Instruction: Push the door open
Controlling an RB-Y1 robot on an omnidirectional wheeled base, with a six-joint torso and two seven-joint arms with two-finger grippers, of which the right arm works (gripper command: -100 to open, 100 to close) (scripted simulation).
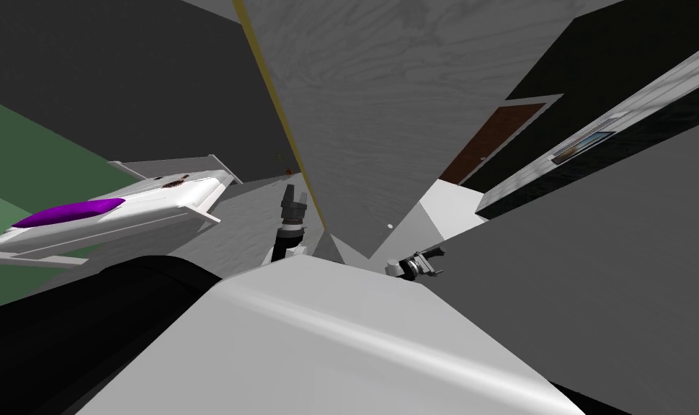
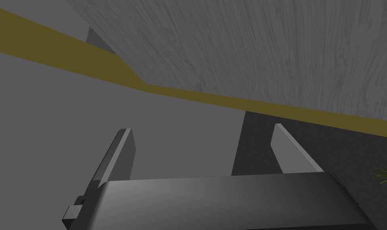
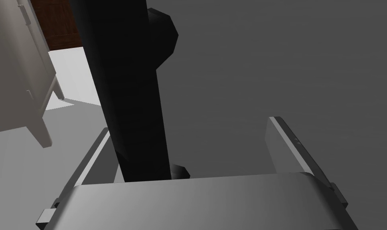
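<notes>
The door (image 1: 384, 108) is a grey wood-grain panel straight ahead, with a yellow strip (image 1: 276, 101) down its left edge. My left gripper (image 1: 295, 193) is raised just short of that edge, low on the door. In the left wrist view the gripper (image 2: 204, 145) is open with nothing between its fingers (image 2: 125, 151). The door panel (image 2: 268, 52) and the yellow strip (image 2: 212, 100) lie right beyond its tips. My right gripper (image 1: 436, 261) hangs low at my right side, open (image 3: 190, 145), with a black upright bar (image 3: 129, 100) close by one finger.
A white bed (image 1: 125, 212) with a purple pillow (image 1: 67, 212) stands to the left. A brown door (image 1: 492, 140) sits in the far wall on the right. A white cabinet (image 3: 17, 68) stands beyond the right gripper. A green sprig (image 2: 384, 175) lies on the floor.
</notes>
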